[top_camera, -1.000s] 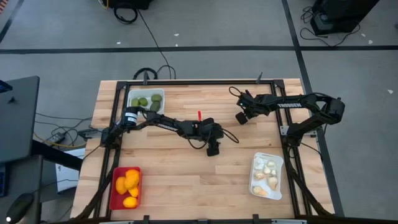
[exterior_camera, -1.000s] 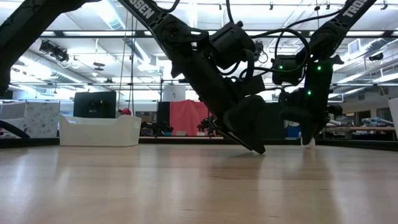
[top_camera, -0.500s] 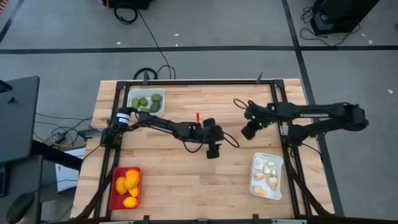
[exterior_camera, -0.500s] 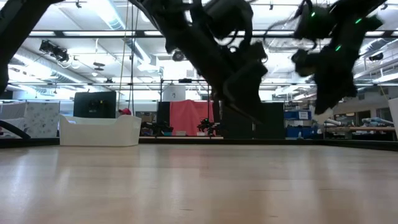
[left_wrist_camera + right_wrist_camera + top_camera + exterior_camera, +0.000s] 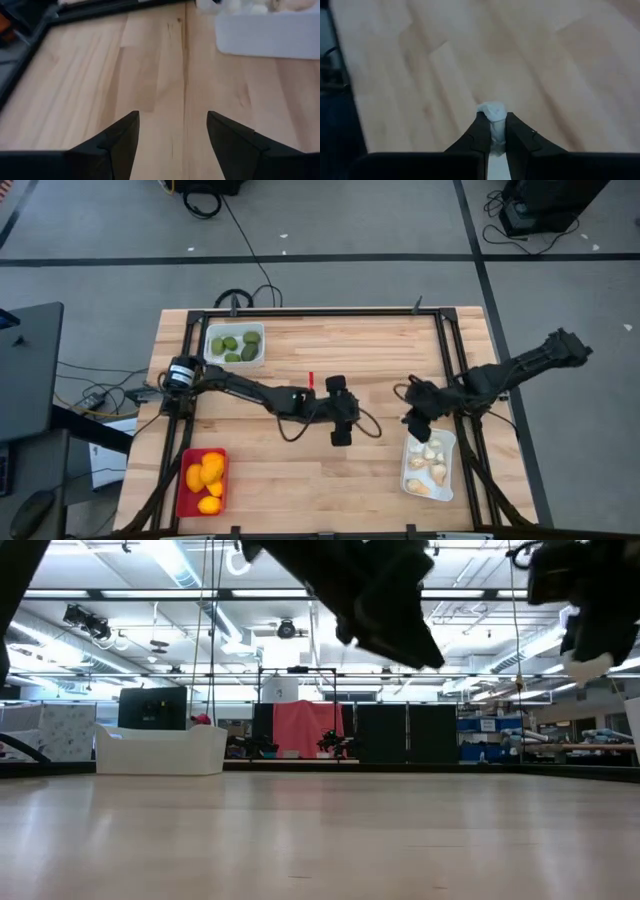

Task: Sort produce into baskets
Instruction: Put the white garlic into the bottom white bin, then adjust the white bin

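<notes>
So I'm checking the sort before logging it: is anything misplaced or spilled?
Nothing stands out. Green fruits sit in the far white tray, orange ones in the red tray, garlic in the near white tray. No produce lies loose on the table. The right gripper holds a garlic piece; the left gripper is open and holds nothing.

Support surface: light wooden butcher-block table [image 5: 300,465] with a black metal frame along its edges.

Directly on it, three shallow rectangular plastic trays:
- white tray with dark green oval fruits [image 5: 235,344], far left corner.
- red tray with yellow-orange rounded fruits [image 5: 202,481], near left corner.
- white tray with whitish knobbly garlic-like pieces [image 5: 430,462], near right side, by the frame rail.

All three trays lie well apart. A small red mark [image 5: 311,380] shows near the table's middle.
</notes>
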